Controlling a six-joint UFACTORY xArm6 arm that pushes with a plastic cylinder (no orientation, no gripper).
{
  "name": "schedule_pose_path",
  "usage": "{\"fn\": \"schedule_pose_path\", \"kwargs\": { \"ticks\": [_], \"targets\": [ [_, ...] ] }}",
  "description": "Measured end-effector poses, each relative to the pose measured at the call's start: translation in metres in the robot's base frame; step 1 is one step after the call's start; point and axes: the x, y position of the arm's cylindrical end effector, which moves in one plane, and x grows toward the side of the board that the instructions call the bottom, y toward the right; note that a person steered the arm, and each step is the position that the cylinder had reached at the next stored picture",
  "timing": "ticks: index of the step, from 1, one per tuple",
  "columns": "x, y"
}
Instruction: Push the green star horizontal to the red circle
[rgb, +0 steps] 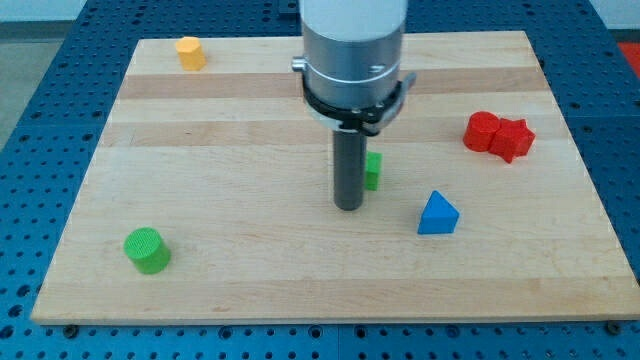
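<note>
No gripper on this rig, so nothing opens or holds; just the dark rod, and my tip (349, 206) sits on the board (250, 100) near centre. The green star (372, 170) is mostly hidden behind the rod, only a sliver showing at its right, so shape can't be confirmed; it looks touching or just beside the rod, slightly toward the view's top of the tip. The red circle (482, 131) is at the view's right, touching a second red block (514, 139), shape unclear, maybe a star. Progress, as I judge it: partly there at best. The green star is a bit lower in the view than the red circle, so it isn't level w/ it yet; a short push toward the view's top seems left. Room: plenty of bare board above and to the view's left. Blue triangle (438, 214) lies near, lower right; yellow block (191, 52) and green cylinder (147, 250) well apart, near edges.
</note>
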Motion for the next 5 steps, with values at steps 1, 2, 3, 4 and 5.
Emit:
{"fn": "schedule_pose_path", "kwargs": {
  "ticks": [1, 2, 3, 4, 5],
  "targets": [
    [-0.016, 0.012],
    [-0.041, 0.012],
    [-0.058, 0.009],
    [-0.059, -0.019],
    [-0.070, -0.032]
  ]
}}
